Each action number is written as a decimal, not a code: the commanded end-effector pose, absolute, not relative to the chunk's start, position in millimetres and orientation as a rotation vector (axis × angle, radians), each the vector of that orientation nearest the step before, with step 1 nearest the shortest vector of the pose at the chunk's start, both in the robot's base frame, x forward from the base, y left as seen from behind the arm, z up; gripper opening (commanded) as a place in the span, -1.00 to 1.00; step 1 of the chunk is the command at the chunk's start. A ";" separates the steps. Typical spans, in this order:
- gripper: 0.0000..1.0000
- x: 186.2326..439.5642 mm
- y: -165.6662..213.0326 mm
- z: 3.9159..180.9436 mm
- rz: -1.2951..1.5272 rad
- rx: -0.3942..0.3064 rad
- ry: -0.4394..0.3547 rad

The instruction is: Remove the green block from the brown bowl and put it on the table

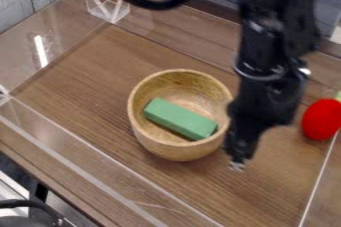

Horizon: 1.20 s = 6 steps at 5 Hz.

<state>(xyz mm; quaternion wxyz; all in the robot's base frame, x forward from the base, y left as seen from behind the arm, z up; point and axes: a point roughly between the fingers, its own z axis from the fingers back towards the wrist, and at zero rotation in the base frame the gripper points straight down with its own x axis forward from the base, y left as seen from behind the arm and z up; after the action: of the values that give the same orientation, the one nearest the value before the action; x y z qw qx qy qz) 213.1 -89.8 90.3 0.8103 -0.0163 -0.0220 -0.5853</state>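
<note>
In the middle of the frame the green block point(180, 118) lies inside the brown bowl point(181, 113) on the table point(80, 72). Just right of the bowl the gripper point(237, 158) points down with fingers closed together, holding nothing. At the right edge is a red object point(320, 119).
</note>
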 end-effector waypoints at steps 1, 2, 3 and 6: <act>-1.00 214.5 -97.0 91.3 -1.354 -0.025 -0.094; -1.00 213.8 -100.3 88.0 -1.444 -0.026 -0.097; 1.00 211.7 -87.3 86.3 -1.539 -0.037 -0.091; 1.00 215.8 -47.7 97.6 -1.662 -0.027 -0.084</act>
<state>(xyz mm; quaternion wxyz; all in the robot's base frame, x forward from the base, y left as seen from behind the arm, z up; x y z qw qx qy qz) 212.5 -48.6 91.1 0.6757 -0.0232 -0.0263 -0.7364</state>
